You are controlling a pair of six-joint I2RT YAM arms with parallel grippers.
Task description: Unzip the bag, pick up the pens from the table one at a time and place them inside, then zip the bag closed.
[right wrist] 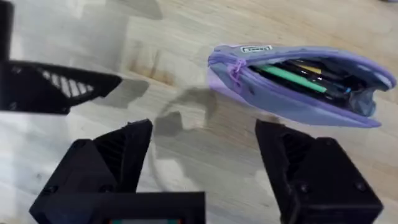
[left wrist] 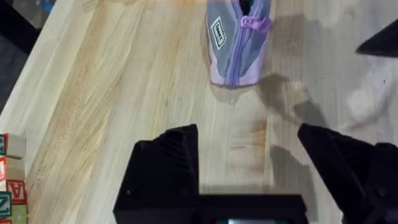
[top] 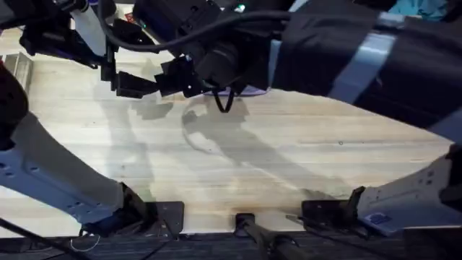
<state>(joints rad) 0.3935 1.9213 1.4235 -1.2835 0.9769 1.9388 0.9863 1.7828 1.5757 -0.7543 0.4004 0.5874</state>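
Bag (right wrist: pixel 298 84) lies unzipped on pale plank table (top: pixel 303 159); pens (right wrist: pixel 292 76) inside.

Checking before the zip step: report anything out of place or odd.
Nothing spilled or damaged. The bag lies on the table with its zipper open, green and black pens inside. Both end effectors, left and right, are open and apart from it.

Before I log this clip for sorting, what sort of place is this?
Probably a robot workbench: a light wooden butcher-block tabletop, a lavender fabric pencil pouch lying unzipped with pens inside, and lettered toy blocks at one edge. Both grippers hang open.
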